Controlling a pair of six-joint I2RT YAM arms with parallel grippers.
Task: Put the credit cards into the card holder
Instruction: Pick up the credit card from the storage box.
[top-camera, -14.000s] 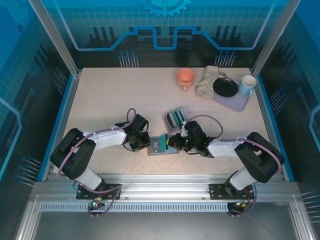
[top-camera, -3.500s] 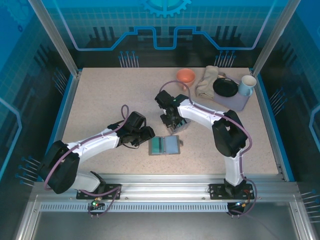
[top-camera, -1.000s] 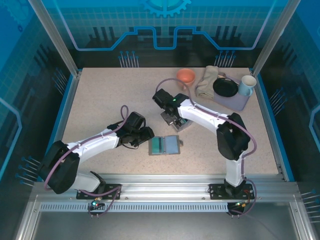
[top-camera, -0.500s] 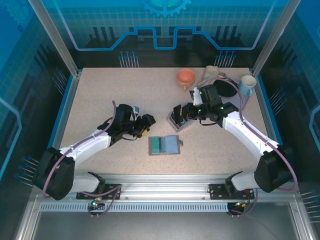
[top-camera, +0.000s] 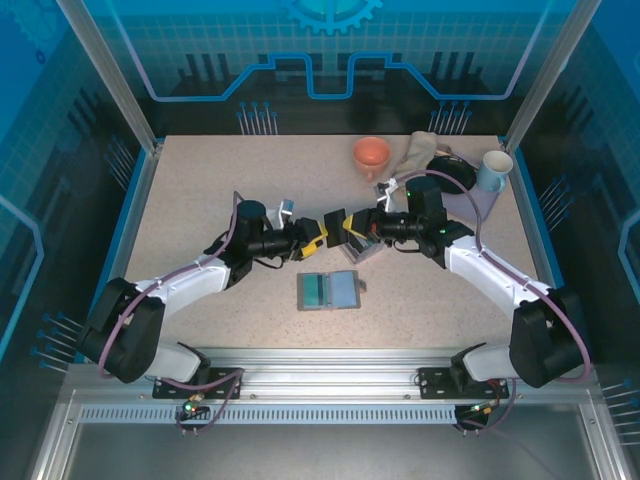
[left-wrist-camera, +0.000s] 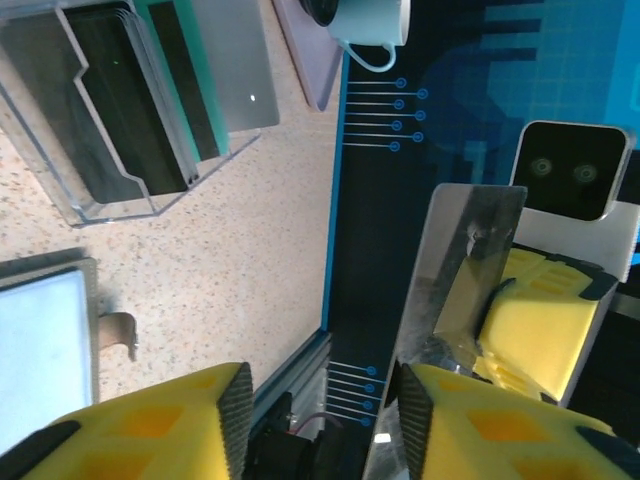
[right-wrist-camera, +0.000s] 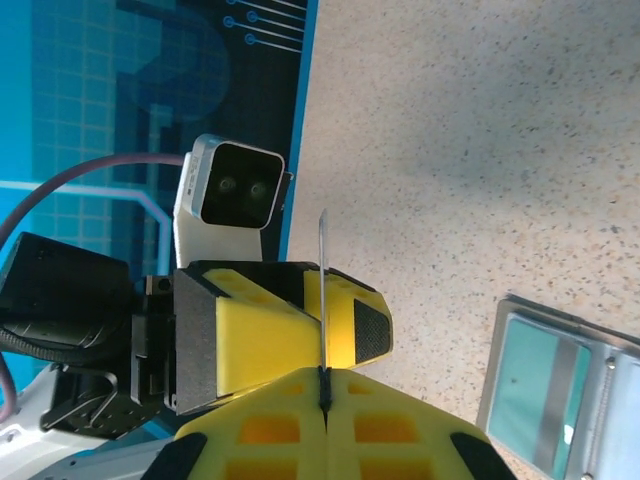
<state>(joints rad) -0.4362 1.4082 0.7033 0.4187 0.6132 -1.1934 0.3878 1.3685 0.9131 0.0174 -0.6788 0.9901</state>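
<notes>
My right gripper (top-camera: 338, 230) is shut on a thin silvery credit card (right-wrist-camera: 323, 270) that stands edge-on out of its jaws (right-wrist-camera: 323, 375). My left gripper (top-camera: 320, 239) faces it in mid-air, open, its yellow fingers (right-wrist-camera: 260, 325) flanking the card. In the left wrist view the card (left-wrist-camera: 465, 260) lies close to the right-hand finger, with a gap left between the jaws (left-wrist-camera: 320, 410). A clear stand (top-camera: 362, 250) behind holds dark, teal and grey cards (left-wrist-camera: 110, 130). The flat grey card holder (top-camera: 328, 290) lies open on the table, teal on its left half, whitish on its right.
At the back right stand an orange cup (top-camera: 371, 153), a crumpled cloth (top-camera: 415, 160), a black dish (top-camera: 452, 176) on a lavender tray (top-camera: 468, 207) and a pale mug (top-camera: 494, 168). Blue rails edge the table. The left half is bare speckled top.
The right gripper has come away from the clear stand with a card in it. The left gripper moved right to meet it. The left jaws have opened around the card.
</notes>
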